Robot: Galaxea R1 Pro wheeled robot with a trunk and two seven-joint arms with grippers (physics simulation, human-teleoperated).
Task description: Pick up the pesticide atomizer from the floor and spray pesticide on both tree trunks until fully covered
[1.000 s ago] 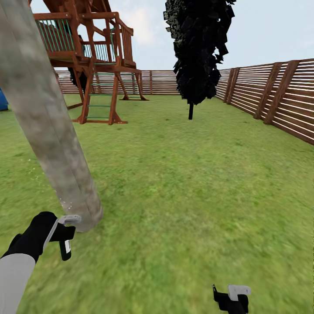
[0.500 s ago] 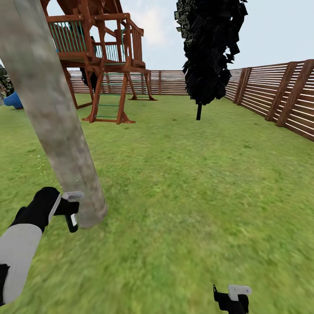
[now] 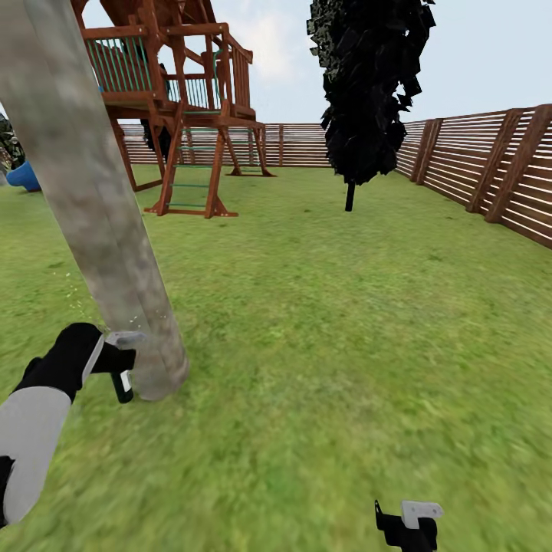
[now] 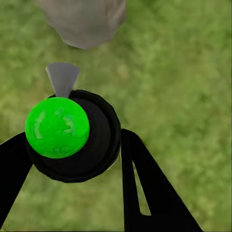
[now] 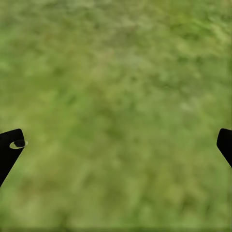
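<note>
Item: left end effector clamps the pesticide atomizer just beside the tree trunk base; right end effector gapes wide, well apart. Risk: nozzle stays low, so upper trunk goes uncovered. Change: atomizer sits slightly further up and left than half a second ago.

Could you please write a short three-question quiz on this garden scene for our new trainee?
1. True or false: the left gripper holds the atomizer, its nozzle towards the thick tree trunk.
2. The right gripper has its jaws: A) shut on a bottle B) wide apart over grass C) around a branch.
3. Fill in: the wooden play tower stands ___ the trunk, towards the fence.

Key: 1 true; 2 B; 3 behind.
</note>
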